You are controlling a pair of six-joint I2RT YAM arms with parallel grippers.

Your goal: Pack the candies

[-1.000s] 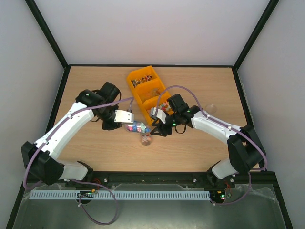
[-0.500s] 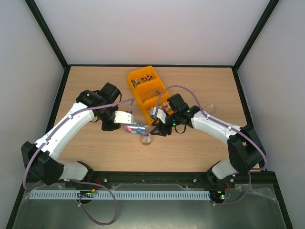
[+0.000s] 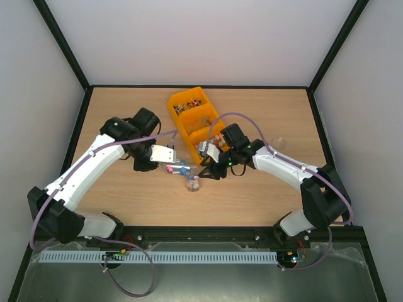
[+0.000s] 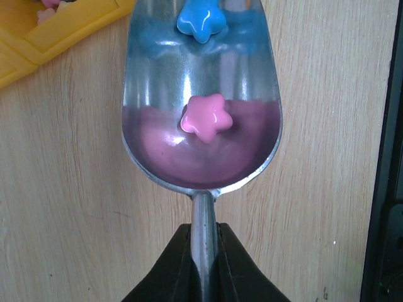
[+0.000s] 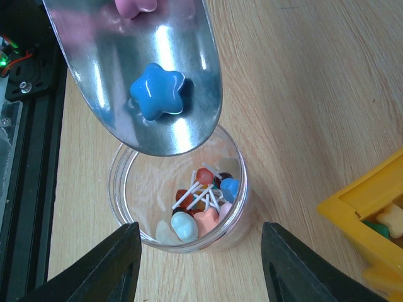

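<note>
Candies (image 5: 200,204) slid off the cropped scoop (image 4: 165,150); left jaws pinch it, right jaws spread.

Tabletop, light wood (image 3: 119,107), black-framed with white walls around it. Bin, yellow (image 3: 186,133), divided into compartments, lies at a slant toward the far middle; its farthest compartment holds mixed sweets. Jar, small and clear (image 3: 188,187), stands on the wood just on the near side of the bin, with candies (image 3: 193,182) of several colours inside. Left arm (image 3: 94,160), white and black, reaches in from the left. The left gripper (image 3: 164,165) carries a scoop (image 3: 179,168) — coloured pieces in its bowl, tip just beside the jar. Right arm (image 3: 283,165) reaches in from the right, with the right gripper (image 3: 204,175) at the jar's right side. Small clear round item (image 3: 280,143), far right — too faint to identify.
</note>
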